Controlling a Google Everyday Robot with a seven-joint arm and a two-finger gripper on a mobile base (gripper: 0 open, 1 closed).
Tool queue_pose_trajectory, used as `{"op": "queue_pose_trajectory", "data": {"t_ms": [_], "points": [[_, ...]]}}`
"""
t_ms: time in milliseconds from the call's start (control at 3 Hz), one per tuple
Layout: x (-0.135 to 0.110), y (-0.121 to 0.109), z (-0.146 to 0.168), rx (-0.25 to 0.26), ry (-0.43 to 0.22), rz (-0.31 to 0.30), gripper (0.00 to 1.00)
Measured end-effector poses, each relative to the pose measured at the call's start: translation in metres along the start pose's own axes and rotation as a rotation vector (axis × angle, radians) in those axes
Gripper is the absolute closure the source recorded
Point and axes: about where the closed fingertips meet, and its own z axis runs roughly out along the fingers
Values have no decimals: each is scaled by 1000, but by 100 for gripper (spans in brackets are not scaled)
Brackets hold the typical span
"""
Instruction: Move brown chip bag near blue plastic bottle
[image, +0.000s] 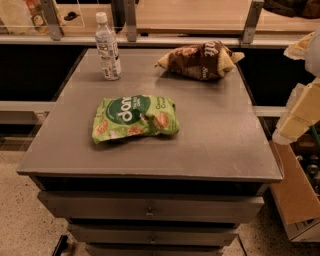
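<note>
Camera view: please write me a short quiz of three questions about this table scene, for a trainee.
1. True or false: the brown chip bag touches the blue plastic bottle.
2. Which lies nearest the front edge of the table? A) brown chip bag B) green chip bag C) blue plastic bottle
3. At which edge of the view is the robot's hand?
Key: 1 false, they are apart; 2 B; 3 the right edge, beside the table.
</note>
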Motion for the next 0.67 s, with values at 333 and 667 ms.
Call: {"op": "queue_pose_trajectory", "data": {"t_ms": [333,667], "points": [[-1,-8,2,43,-51,96,0],[-5,-12,4,114,-89,206,0]]}}
